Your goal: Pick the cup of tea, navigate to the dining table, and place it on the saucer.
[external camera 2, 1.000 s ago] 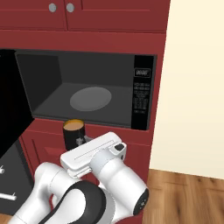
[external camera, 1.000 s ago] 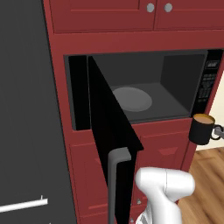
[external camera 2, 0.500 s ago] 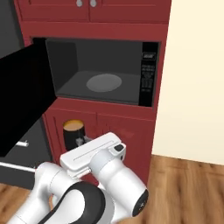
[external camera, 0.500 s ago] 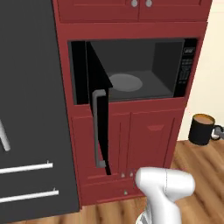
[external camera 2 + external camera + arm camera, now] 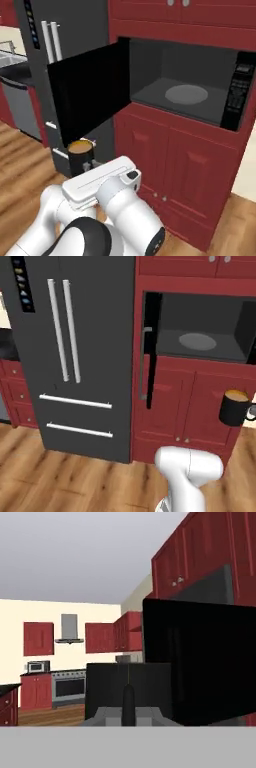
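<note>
The cup of tea [image 5: 235, 407] is a black mug with an orange-brown surface. It hangs in the air in front of the red lower cabinets, at the right edge of the left base view. In the right base view the cup of tea [image 5: 81, 155] sits just beyond my white forearm, below the open microwave door. My gripper [image 5: 249, 414] is shut on the mug's handle side. In the hand view the mug's dark body [image 5: 127, 687] stands right in front of the gripper [image 5: 128, 717]. The dining table and the saucer are out of view.
The microwave [image 5: 186, 92] stands open, and its black door [image 5: 85, 100] juts out to the left, above the cup. A dark grey fridge [image 5: 75, 356] stands to its left. A sink counter [image 5: 15, 70] lies further left. Wooden floor [image 5: 60, 476] spreads below. Far off are a stove and hood [image 5: 70, 684].
The whole picture has shifted: the base has driven back and to the left, bringing the fridge into view. The cup stays held in the same place relative to the arm.
</note>
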